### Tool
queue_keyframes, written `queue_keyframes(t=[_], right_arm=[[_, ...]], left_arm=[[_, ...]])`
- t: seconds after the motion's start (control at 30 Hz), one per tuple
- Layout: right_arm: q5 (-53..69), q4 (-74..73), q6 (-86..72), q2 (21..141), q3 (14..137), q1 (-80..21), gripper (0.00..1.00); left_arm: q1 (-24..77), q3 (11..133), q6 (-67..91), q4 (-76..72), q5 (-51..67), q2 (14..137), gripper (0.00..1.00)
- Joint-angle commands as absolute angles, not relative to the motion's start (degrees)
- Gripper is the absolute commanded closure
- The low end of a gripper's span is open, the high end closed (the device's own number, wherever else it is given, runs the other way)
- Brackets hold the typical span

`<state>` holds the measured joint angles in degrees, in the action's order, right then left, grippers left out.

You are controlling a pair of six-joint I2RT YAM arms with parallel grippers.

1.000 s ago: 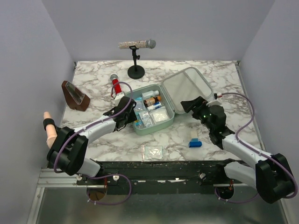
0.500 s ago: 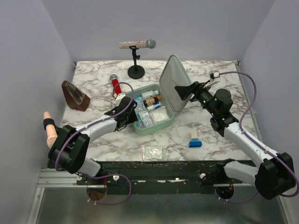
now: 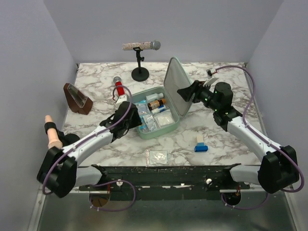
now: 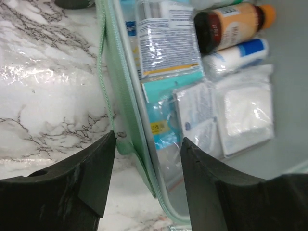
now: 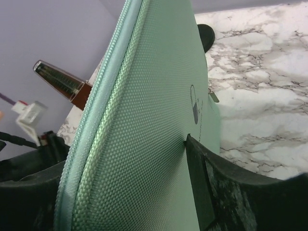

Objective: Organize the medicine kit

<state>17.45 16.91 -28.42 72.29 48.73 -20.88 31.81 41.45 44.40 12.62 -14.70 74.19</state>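
The mint-green medicine kit (image 3: 159,134) lies open mid-table, its lid (image 3: 173,83) raised almost upright. Inside are an amber bottle (image 4: 231,24), a printed sachet (image 4: 166,38) and white gauze packets (image 4: 245,113). My left gripper (image 3: 136,121) (image 4: 148,149) is open astride the kit's left wall, one finger (image 4: 94,168) outside over the marble, the other inside over the packets. My right gripper (image 3: 186,92) (image 5: 120,159) stands wide with the lid's (image 5: 159,96) zip edge between its jaws. One right finger (image 5: 202,192) touches the lid's outer face below the logo (image 5: 195,103). The other finger's contact is hidden.
A microphone (image 3: 140,46) on a black stand sits at the back. A red microphone (image 3: 118,85) and a brown wedge (image 3: 77,98) lie to the left. A blue-and-white box (image 3: 201,144) and a clear packet (image 3: 157,156) lie near the front edge.
The lid has swung up to nearly upright, my right gripper rising with it and its jaws narrowing. The left arm has shifted slightly at the kit's left wall.
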Motion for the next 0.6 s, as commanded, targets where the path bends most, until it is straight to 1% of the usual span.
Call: queue_keyframes(t=[0.0,0.07,0.17,0.27,0.4,0.57], right_arm=[[17.23,12.58,-26.81,70.23,51.15,-20.48,0.26],[16.61,10.91,-25.76,69.26,51.59,-20.48,0.23],[15.91,8.45,-24.79,67.77,52.12,-20.48,0.19],[15.91,7.74,-24.52,66.01,51.68,-20.48,0.17],[16.43,5.81,-24.78,66.09,53.61,-20.39,0.16],[18.01,5.45,-26.10,67.41,54.40,-20.39,0.15]], left_arm=[[34.80,38.06,44.65,13.44,-13.18,63.56,0.32],[36.82,37.01,44.47,15.72,-13.36,60.22,0.29],[39.98,34.90,46.22,17.48,-10.47,55.91,0.29],[46.29,34.10,49.03,20.38,-12.21,54.06,0.29],[50.97,34.36,48.26,23.81,-13.71,55.80,0.27],[54.66,34.54,46.93,23.12,-11.08,61.33,0.25]])
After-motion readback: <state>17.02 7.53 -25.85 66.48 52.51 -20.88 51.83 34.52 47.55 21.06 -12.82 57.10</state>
